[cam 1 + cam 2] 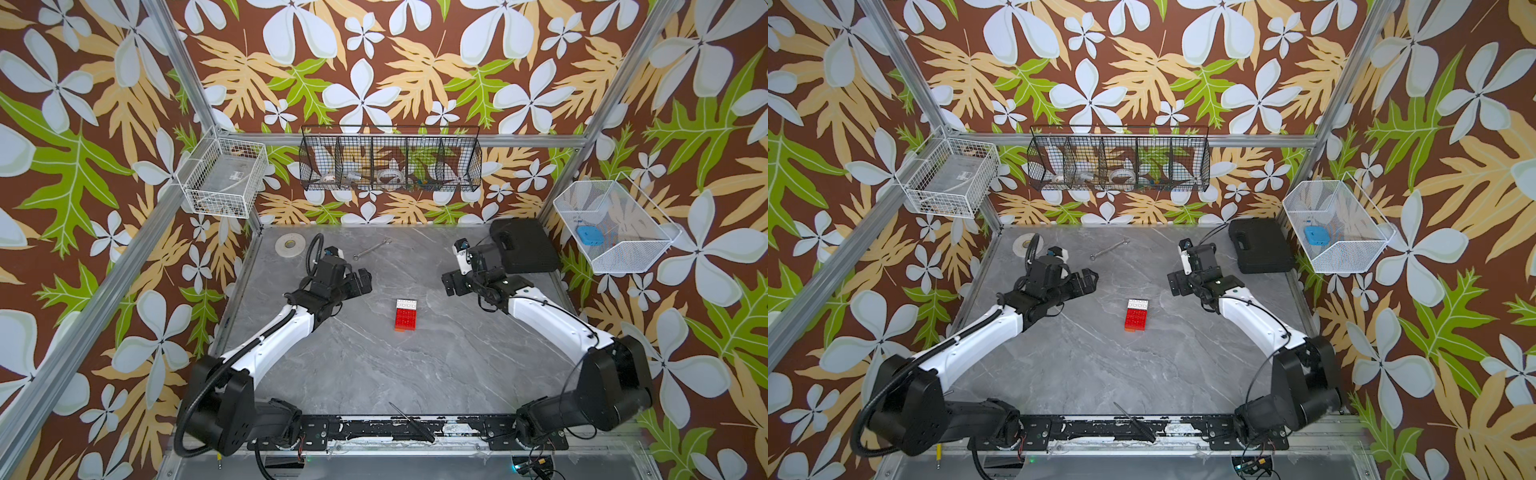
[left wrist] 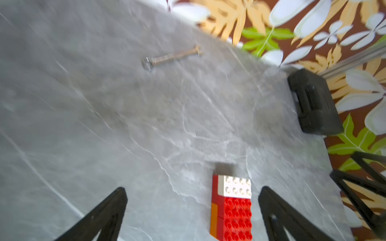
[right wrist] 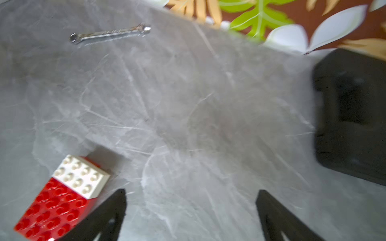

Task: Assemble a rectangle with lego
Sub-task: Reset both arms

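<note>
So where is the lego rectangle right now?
In both top views the rectangle lies flat near the middle of the grey table, between the left claw and right claw and touching neither, its white end toward the wrench.

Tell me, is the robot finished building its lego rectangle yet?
Looks done: the rectangle sits on the table as one joined block, white at one end, red in the middle, orange low at the other end. In hand: nothing; the left gripper and right gripper are both open, apart from it on either side. Left to do: probably nothing, since no loose bricks show.
</note>
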Tool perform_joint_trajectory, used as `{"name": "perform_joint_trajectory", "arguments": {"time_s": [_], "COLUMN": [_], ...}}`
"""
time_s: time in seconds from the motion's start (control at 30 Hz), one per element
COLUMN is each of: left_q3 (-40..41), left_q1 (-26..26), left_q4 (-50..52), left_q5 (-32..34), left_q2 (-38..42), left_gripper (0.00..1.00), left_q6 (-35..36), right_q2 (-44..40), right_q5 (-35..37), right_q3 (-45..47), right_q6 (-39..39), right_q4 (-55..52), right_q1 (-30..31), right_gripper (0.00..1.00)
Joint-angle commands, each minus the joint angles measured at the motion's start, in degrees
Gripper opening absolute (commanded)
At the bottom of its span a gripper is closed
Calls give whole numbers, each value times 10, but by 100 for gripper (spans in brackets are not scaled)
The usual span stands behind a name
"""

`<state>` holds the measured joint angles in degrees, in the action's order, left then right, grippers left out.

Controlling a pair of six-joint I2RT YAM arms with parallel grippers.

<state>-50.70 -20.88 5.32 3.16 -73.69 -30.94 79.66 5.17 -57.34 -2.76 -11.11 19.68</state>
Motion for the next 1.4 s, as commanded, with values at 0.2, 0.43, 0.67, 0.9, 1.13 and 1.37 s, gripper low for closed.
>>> {"name": "perform_joint_trajectory", "arguments": {"time_s": [0.2,0.43,0.67,0.9,1.13,1.37], "left_q3": [281,421,486,465,420,427], "left_q1": [24,26,81,142,146,146], "left_q4": [-309,-459,-708,-828,-755,-785], "left_q5": [188,267,212,153,176,193], "left_q2": [231,290,133,-20,-41,-49], "left_gripper": [100,100,100,100,100,100], "left_q6": [195,254,276,271,256,256], "right_q2": [-222,-278,-114,-27,47,40], "right_q5": [52,110,108,12,-2,0], "right_q3": [284,437,496,475,443,441], "right_q6": [67,47,43,-12,5,4], "right_q4": [373,511,714,759,764,751], "right_q1": [-42,-84,-109,-196,-187,-187], "right_gripper": [99,99,99,99,99,99]}}
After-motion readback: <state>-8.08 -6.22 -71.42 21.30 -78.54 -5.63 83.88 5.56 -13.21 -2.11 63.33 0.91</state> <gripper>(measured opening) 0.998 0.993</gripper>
